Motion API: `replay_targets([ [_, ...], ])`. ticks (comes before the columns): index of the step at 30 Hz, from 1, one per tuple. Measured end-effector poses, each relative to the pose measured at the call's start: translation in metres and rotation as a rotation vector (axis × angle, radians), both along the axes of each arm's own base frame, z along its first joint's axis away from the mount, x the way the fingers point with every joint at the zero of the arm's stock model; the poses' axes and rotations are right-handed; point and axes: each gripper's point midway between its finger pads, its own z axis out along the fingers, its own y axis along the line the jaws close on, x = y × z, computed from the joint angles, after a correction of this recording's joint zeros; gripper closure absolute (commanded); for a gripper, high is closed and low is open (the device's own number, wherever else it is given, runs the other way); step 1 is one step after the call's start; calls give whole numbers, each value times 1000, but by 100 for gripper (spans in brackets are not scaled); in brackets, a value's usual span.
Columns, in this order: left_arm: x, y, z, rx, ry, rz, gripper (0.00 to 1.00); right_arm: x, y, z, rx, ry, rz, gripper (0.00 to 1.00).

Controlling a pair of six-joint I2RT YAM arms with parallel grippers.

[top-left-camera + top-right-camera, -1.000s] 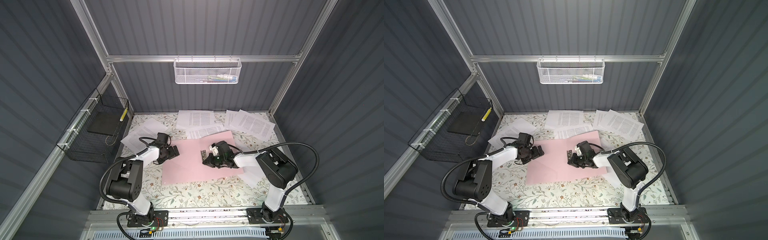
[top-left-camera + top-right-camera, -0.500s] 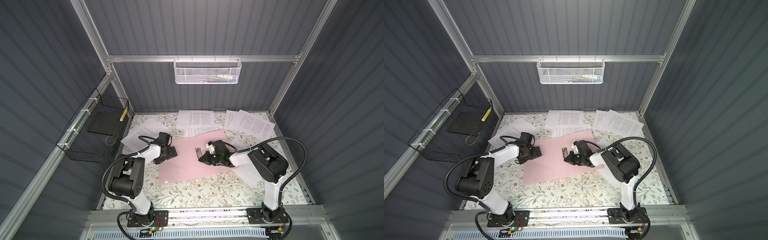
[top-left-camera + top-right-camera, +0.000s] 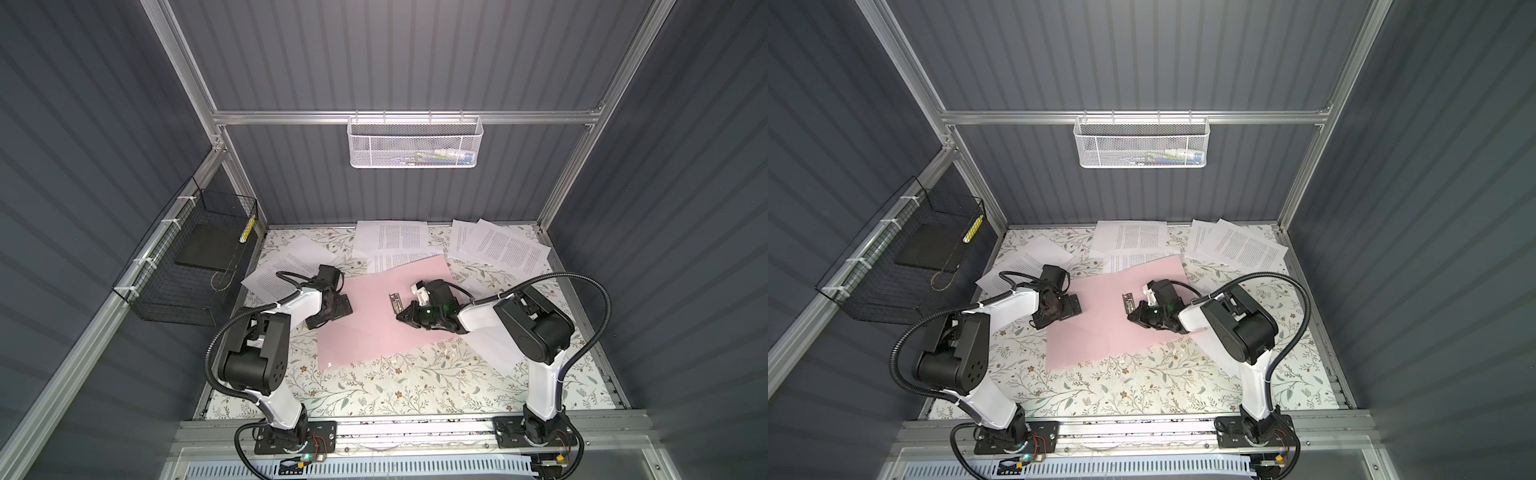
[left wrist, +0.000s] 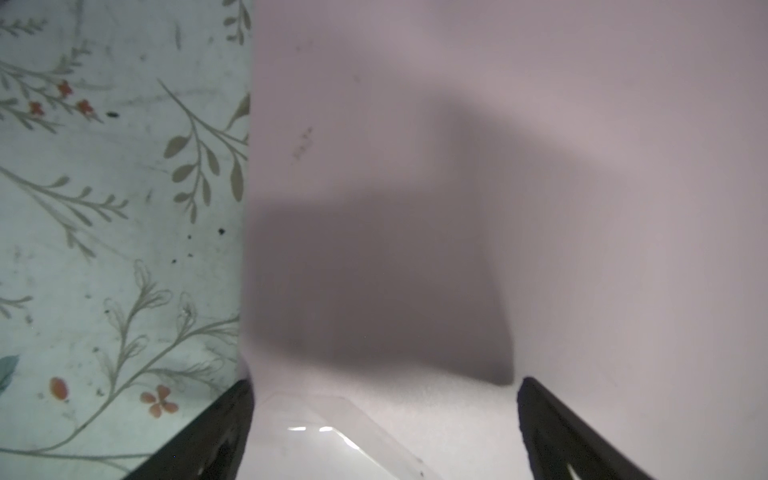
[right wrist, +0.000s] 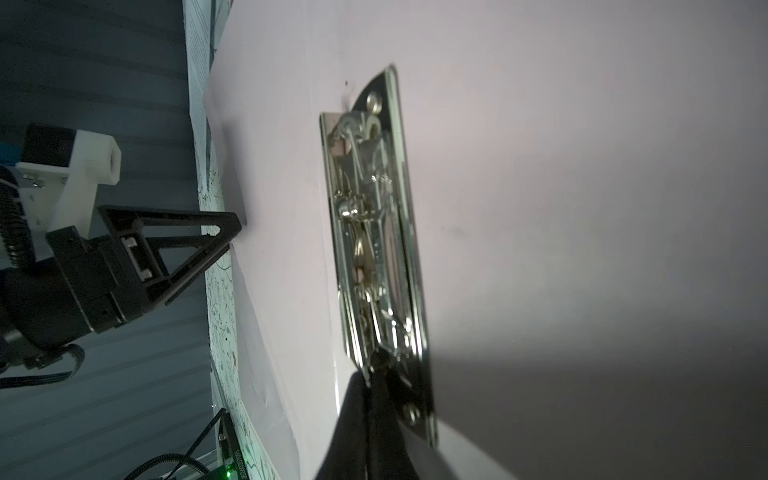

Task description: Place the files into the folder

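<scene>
Folder [image 3: 374, 332] and right gripper [image 3: 400, 313] have shifted left. In both top views the mesh basket [image 3: 413, 143] holds small items [image 3: 444, 156], the wire basket [image 3: 183, 286] a black slab [image 3: 203, 249]; files [image 3: 395, 239] lie behind the folder. Left wrist: left gripper [image 4: 384, 382] splayed astride the folder's edge. Right wrist: right gripper clenched, touching its metal clip [image 5: 374, 249].

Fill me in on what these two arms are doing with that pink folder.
The pink folder lies open on the floral table. The right gripper, shut, has its tip against one end of the folder's metal clip. The left gripper is open, down at the folder's outer edge. The printed files lie loose on the table around it; none is in the folder yet.
</scene>
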Motion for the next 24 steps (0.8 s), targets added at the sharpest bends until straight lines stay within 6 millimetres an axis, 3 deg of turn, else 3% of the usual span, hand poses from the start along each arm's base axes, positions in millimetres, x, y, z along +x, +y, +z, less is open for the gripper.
replay_targets([
  [10, 0, -1, -2, -5, 15, 13, 0, 22, -6, -2, 58, -75, -38, 100],
  [17, -5, 11, -3, 40, 31, 50, 0, 9, -56, 7, -13, -81, -120, 100],
  [24, -6, 14, -1, 43, 32, 57, 0, -10, -52, 16, 23, -25, -49, 100],
])
